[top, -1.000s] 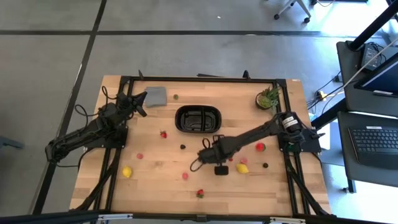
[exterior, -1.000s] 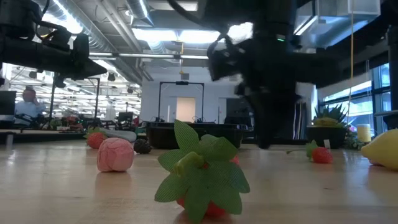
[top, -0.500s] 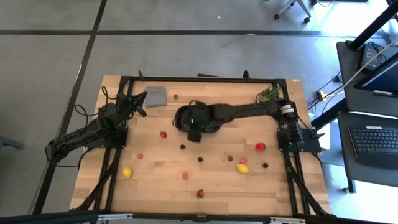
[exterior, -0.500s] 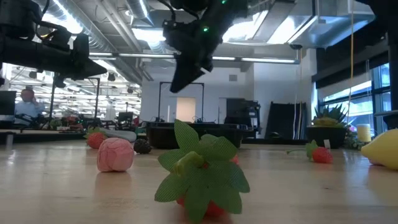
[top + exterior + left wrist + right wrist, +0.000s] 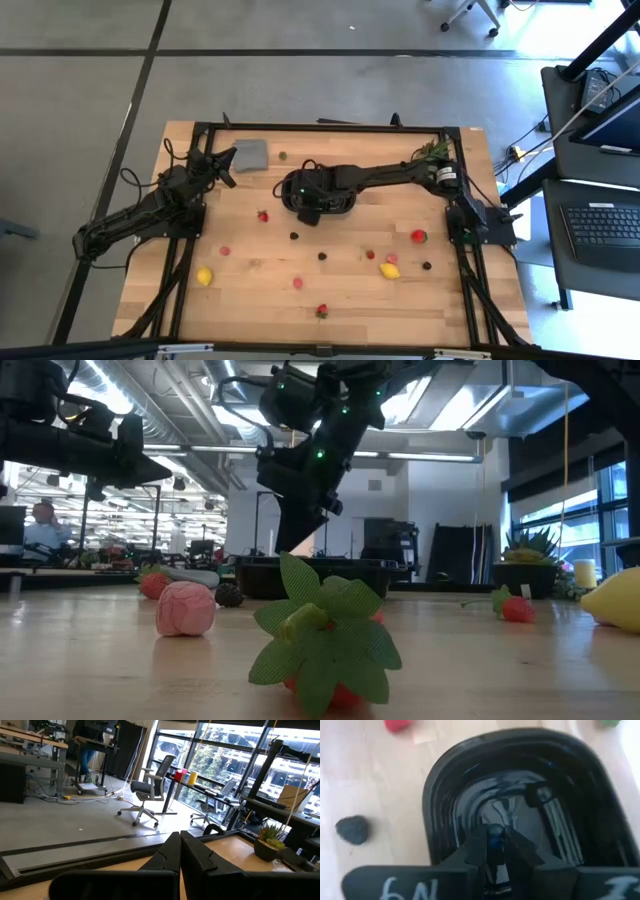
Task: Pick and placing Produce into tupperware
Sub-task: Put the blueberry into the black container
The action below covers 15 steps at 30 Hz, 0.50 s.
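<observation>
The black tray (image 5: 346, 190) lies on the far middle of the table; the right wrist view shows its glossy inside (image 5: 555, 825). My right gripper (image 5: 311, 198) hangs over the tray's left part, shut on a small dark berry (image 5: 495, 834). Toy fruits rest loose on the wood: a strawberry (image 5: 262, 215), dark berries (image 5: 294, 236) (image 5: 322, 255), a lemon (image 5: 390, 269) and pink pieces (image 5: 225, 251). My left gripper (image 5: 229, 166) waits, shut, above the far left of the table, beside the grey square piece (image 5: 250, 153). My right gripper pinches the small dark berry (image 5: 495, 833) between its two fingertips (image 5: 478, 845), coming from above and pointing down into the tray. The berry is lifted clear, above the tray's floor.
Near the table's edge lie a leafy strawberry (image 5: 321, 311) (image 5: 325, 635), a lemon (image 5: 204, 275) and a pink piece (image 5: 297, 283). A strawberry (image 5: 419, 237) and a dark berry (image 5: 427, 266) sit at right. A potted succulent (image 5: 432, 157) stands in the far right corner. A black frame rims the table.
My right gripper has swung from the table's middle toward the far edge and leftward to above the tray, rising a little on the way. The left arm has kept still.
</observation>
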Each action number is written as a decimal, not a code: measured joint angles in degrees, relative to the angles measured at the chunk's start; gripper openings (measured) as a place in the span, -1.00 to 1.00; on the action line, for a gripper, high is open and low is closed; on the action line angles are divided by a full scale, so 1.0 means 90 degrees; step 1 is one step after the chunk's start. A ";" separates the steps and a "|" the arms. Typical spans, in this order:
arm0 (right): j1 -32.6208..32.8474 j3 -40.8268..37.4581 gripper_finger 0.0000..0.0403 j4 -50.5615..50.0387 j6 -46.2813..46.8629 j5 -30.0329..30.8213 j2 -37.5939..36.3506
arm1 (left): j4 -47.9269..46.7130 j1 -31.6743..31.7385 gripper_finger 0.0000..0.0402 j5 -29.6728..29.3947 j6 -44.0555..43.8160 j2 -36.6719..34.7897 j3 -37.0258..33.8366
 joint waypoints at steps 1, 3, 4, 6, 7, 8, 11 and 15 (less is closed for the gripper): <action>0.0001 0.0000 -0.69 0.0009 0.0016 -0.0002 -0.0001 | 0.0002 0.0002 -1.00 0.0000 0.0000 0.0000 0.0000; 0.0004 0.0000 -0.65 0.0005 0.0015 -0.0006 -0.0005 | 0.0000 0.0000 -1.00 0.0000 0.0000 0.0000 0.0002; 0.0004 0.0000 -0.62 0.0004 0.0013 -0.0010 -0.0005 | 0.0000 0.0002 -1.00 0.0000 0.0000 0.0000 0.0002; 0.0001 0.0000 -0.58 0.0006 0.0026 -0.0009 -0.0005 | 0.0002 0.0000 -1.00 0.0000 0.0000 0.0000 0.0001; -0.0005 0.0000 -0.55 0.0007 0.0043 -0.0009 -0.0005 | 0.0000 0.0001 -1.00 0.0000 0.0000 0.0000 -0.0001; -0.0011 0.0000 -0.53 0.0002 0.0061 -0.0009 -0.0005 | 0.0000 0.0002 -1.00 0.0002 0.0000 0.0000 0.0000; -0.0016 0.0000 -0.45 0.0015 0.0060 -0.0009 -0.0005 | 0.0000 0.0000 -1.00 0.0000 0.0000 0.0000 0.0000; -0.0016 0.0000 -0.31 0.0029 0.0046 -0.0006 -0.0005 | 0.0001 0.0001 -1.00 0.0001 0.0000 0.0000 0.0000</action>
